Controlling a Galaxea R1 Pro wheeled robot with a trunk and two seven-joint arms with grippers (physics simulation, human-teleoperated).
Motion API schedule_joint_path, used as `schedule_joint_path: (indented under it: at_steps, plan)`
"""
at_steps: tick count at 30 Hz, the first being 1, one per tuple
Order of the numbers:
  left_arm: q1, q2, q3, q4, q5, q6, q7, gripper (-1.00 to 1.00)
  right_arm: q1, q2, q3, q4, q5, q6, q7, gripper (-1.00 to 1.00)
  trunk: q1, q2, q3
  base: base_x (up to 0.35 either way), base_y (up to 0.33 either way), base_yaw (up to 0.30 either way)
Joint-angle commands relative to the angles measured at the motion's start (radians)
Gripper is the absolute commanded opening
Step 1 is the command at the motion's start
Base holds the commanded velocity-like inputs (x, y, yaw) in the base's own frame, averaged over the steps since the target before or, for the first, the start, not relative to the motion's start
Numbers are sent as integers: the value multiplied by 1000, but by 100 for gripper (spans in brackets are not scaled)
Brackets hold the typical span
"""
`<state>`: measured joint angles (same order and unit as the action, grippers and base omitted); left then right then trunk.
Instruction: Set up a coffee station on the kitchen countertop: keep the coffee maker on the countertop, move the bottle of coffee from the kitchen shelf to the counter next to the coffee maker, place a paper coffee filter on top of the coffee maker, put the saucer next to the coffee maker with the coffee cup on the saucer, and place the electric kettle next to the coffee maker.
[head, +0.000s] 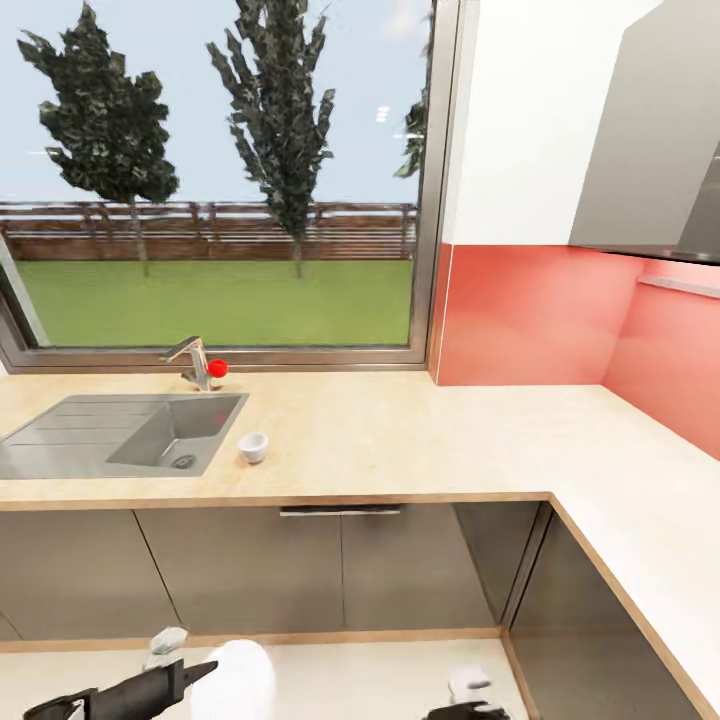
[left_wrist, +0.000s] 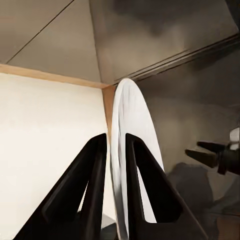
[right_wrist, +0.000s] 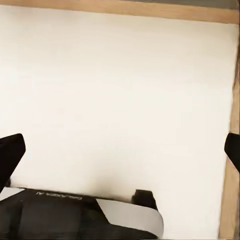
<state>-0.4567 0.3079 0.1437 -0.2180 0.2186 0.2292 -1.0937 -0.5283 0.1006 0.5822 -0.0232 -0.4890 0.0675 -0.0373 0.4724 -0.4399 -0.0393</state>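
The small white coffee cup (head: 252, 447) stands upright on the light wood kitchen countertop (head: 400, 440), just right of the sink. Low in the head view, my left gripper (head: 200, 672) is shut on the white saucer (head: 240, 678). The left wrist view has that saucer (left_wrist: 134, 130) edge-on, pinched between the two black fingers of the left gripper (left_wrist: 116, 137). My right gripper (head: 465, 700) hangs low at the right, over the pale floor, with its jaws spread wide and nothing between them (right_wrist: 121, 150). The coffee maker, bottle of coffee, paper coffee filter, electric kettle and kitchen shelf are out of view.
A steel sink (head: 120, 435) with a faucet (head: 195, 362) and red knob sits at the counter's left under a large window. The counter turns a corner at the right along a red backsplash (head: 530, 315). Grey cabinet fronts (head: 340, 570) run below.
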Motion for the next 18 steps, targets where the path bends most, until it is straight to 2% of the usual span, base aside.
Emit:
schedule_joint_path:
  at_steps: [1, 3, 4, 6, 7, 8, 10, 11, 12, 13, 14, 16, 18]
  plan:
    - [1, 0, 3, 10, 4, -1, -2, -100, 29, 0, 9, -2, -8, 5, -44, 100, 1, -2, -2, 0, 0, 0]
    - [17, 0, 3, 21, 4, -12, -2, -100, 104, 0, 8, -2, -8, 3, -97, 100, 1, -2, -2, 0, 0, 0]
    - [34, 2, 4, 24, 5, -19, -2, -100, 168, 0, 9, -1, -6, 3, -113, 100, 1, -2, -2, 0, 0, 0]
    - [41, 4, 12, 26, 5, -39, -2, -100, 203, 0, 9, -1, 2, 2, -116, 100, 1, -2, -2, 0, 0, 0]
    - [50, 4, 31, 27, 5, -78, -2, -100, 223, -1, 9, -1, 10, 2, -118, 100, 1, -2, -2, 0, 0, 0]
    - [53, 5, 38, 27, 5, -88, -2, -100, 225, -1, 9, -1, 12, 2, -118, 100, 1, -2, -2, 0, 0, 0]
    - [80, 6, 96, 28, 5, -128, -3, -100, 234, -1, 8, -2, 16, 0, -119, 100, 1, -2, -2, 0, 0, 0]
    - [86, 6, 107, 27, 5, -131, -3, -100, 234, 0, 8, -2, 16, -2, -119, 100, 1, -2, -2, 0, 0, 0]
    - [115, 13, 156, 26, 5, -139, -4, -100, 236, 2, 8, -3, 13, -8, -120, 100, 1, -2, -2, 0, 0, 0]
    - [131, 23, 181, 25, 6, -142, -6, -100, 236, 3, 8, -3, 12, -10, -120, 100, 1, -2, -2, 0, 0, 0]
    - [158, 42, 236, 24, 6, -151, -10, -100, 236, 5, 8, -3, 11, -13, -121, 100, 1, -2, -2, 0, 0, 0]
    - [171, 52, 289, 24, 5, -174, -13, -100, 236, 6, 8, -3, 10, -14, -121, 100, 1, -2, -2, 0, 0, 0]
    - [178, 56, 323, 26, 3, -204, -14, -100, 236, 7, 7, -3, 10, -16, -121, 100, 1, -2, -2, 0, 0, 0]
